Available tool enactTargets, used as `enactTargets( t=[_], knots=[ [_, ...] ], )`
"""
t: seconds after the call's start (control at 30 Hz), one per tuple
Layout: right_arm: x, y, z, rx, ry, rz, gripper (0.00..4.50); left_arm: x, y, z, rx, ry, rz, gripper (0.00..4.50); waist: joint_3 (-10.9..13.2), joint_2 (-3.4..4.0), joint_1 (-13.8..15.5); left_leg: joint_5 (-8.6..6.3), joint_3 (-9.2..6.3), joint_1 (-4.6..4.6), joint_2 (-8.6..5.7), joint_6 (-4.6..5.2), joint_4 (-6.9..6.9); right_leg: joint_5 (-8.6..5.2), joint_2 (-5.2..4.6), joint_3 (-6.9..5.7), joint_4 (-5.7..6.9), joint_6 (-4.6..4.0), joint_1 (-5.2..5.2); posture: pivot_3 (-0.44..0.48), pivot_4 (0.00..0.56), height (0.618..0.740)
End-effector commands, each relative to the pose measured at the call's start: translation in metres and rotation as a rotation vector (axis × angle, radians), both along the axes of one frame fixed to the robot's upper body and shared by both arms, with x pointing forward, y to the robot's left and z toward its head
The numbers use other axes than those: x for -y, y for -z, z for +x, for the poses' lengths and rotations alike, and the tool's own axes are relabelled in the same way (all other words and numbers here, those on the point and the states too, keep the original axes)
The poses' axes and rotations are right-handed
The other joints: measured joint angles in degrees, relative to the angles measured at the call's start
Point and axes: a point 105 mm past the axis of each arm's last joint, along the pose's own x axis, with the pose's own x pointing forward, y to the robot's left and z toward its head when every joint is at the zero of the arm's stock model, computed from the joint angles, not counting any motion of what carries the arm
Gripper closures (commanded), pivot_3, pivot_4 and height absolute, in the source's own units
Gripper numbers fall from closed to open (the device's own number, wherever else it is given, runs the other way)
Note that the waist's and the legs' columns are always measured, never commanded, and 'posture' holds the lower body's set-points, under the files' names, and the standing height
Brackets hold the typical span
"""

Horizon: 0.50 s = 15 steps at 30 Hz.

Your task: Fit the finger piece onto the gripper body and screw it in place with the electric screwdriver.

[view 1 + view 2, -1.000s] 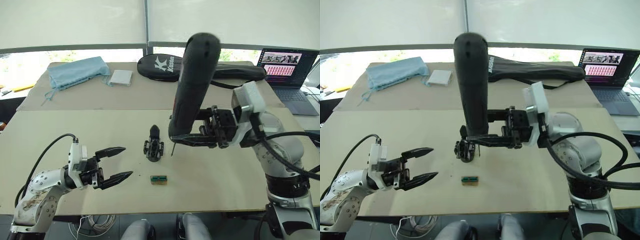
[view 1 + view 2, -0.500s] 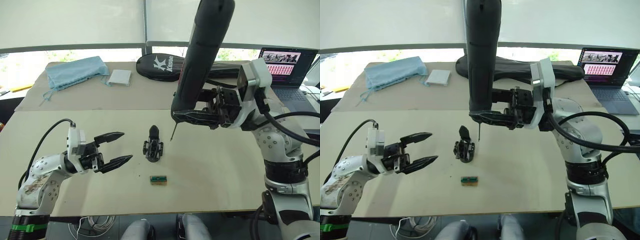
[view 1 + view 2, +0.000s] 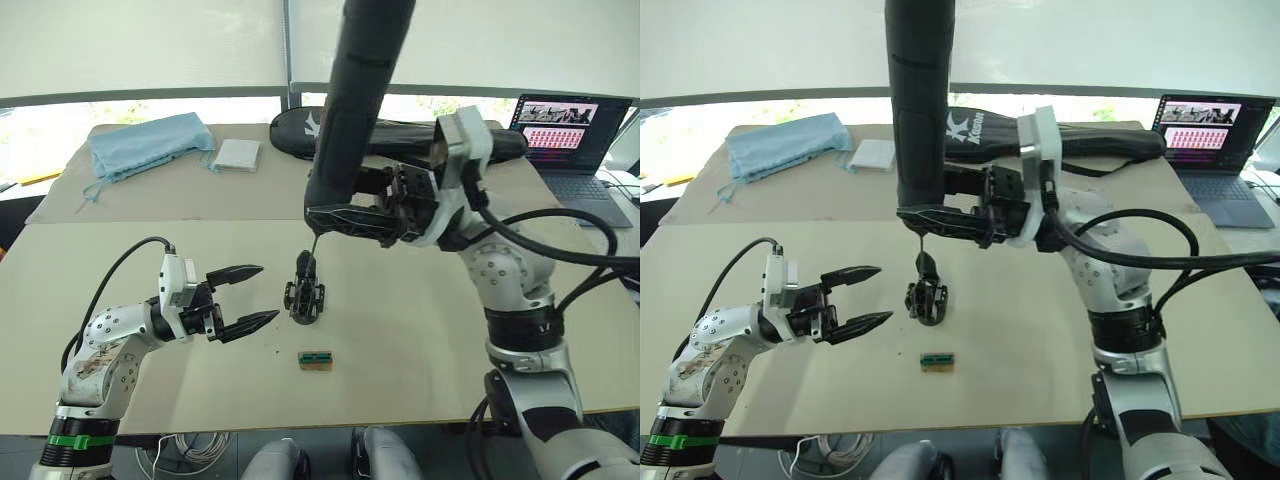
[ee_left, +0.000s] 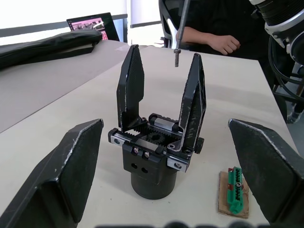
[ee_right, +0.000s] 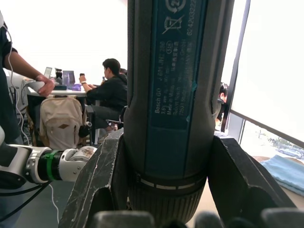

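My right gripper [image 3: 345, 215] clamped on electric screwdriver [image 3: 352, 110], upright, bit just above gripper body [image 3: 305, 293] | body upright mid-table [image 3: 420, 330], both fingers up | my left gripper [image 3: 243, 298] spread wide, empty, beside body, nearer.

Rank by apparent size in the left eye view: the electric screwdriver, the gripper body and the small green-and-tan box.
1. electric screwdriver, largest, though raised nearer the camera, which inflates it.
2. gripper body.
3. green-and-tan box, smallest.
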Motion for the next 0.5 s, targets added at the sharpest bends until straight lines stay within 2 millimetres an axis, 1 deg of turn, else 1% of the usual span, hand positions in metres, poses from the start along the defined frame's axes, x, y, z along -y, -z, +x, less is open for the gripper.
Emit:
enactTargets(
  t=[0.03,0.2,0.5],
  knots=[
    [-0.006,-0.018,-0.010,0.094,-0.022,0.045,2.57,0.002,-0.002,-0.002,0.025,-0.001,0.005,0.00,0.0,0.01,-0.1,0.00,0.00,0.00,0.00,-0.01,0.00,0.00,0.13,-0.05,0.00,0.00,0.00,0.000,0.150,0.740],
    [-0.015,-0.014,-0.010,0.086,-0.035,0.048,2.57,0.001,0.004,-0.001,0.025,-0.023,0.004,0.00,0.0,0.02,-0.4,0.04,0.00,0.01,0.00,-0.08,-0.01,0.00,0.17,-0.19,0.00,-0.01,0.00,0.000,0.150,0.740],
    [-0.027,0.003,-0.002,0.062,-0.031,0.006,2.57,0.003,0.020,0.003,0.015,-0.010,0.051,0.00,0.0,0.02,-0.5,0.08,0.00,0.03,0.00,-0.16,-0.02,-0.02,0.23,-0.22,0.13,-0.04,-0.01,0.000,0.150,0.740]
  ],
)
